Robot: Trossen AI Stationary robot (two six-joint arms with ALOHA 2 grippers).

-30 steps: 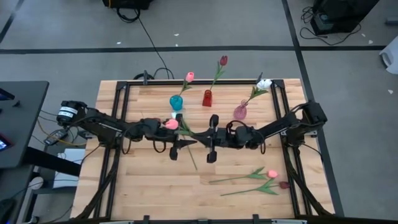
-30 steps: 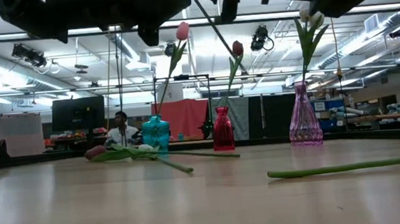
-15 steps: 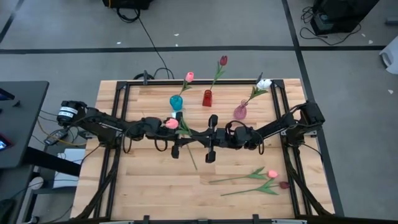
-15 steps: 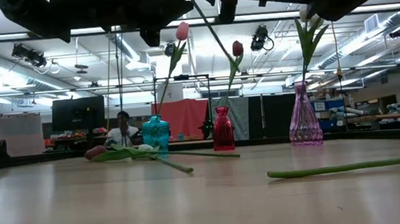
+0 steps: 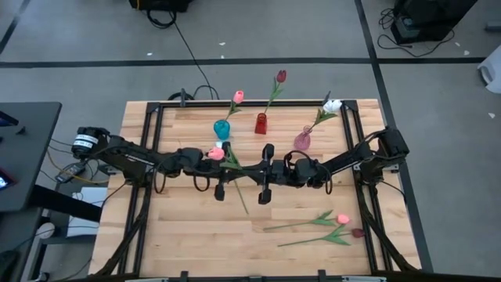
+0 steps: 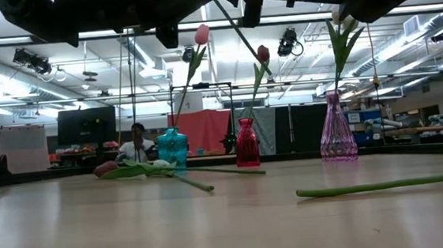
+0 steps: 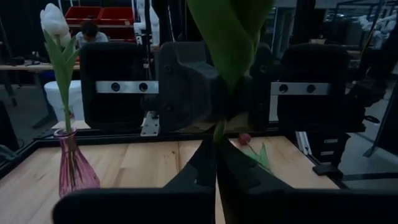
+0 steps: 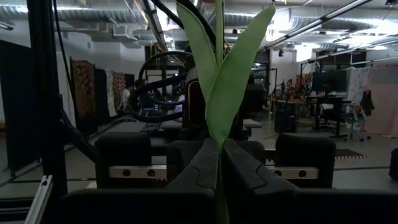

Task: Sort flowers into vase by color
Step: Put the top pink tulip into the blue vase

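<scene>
A pink tulip (image 5: 215, 154) with a long green stem (image 5: 240, 192) is held above the table's middle by both grippers. My left gripper (image 5: 237, 175) comes from the left and my right gripper (image 5: 252, 174) from the right; they face each other tip to tip, both shut on the stem. At the far side stand a teal vase (image 5: 222, 129) with a pink tulip (image 5: 239, 96), a red vase (image 5: 261, 124) with a dark red tulip (image 5: 280, 76), and a purple vase (image 5: 302, 141) with a white tulip (image 5: 333, 105). My left gripper (image 7: 217, 171) pinches the stem (image 7: 218, 132) between its two fingers, just below the leaves. The fingers (image 7: 199, 171) come level from the table's left and lie across the stem. The flower is clear of the table. My right gripper (image 8: 219, 171) pinches the same stem at the base of its leaves (image 8: 217, 138) between its two fingers. The fingers (image 8: 202, 163) come level from the table's right, across the stem. The leaves stand out beyond the fingers.
Loose tulips lie on the table near the right front: a pink head (image 5: 342, 218), a dark red head (image 5: 358, 233) and their stems (image 5: 305, 225). In the low view a stem (image 6: 385, 184) lies along the table. A person (image 6: 135, 139) sits behind the table.
My right gripper has stayed in place on the stem next to my left gripper's fingertips. The tulip has stayed nearly where it was, held in the air.
</scene>
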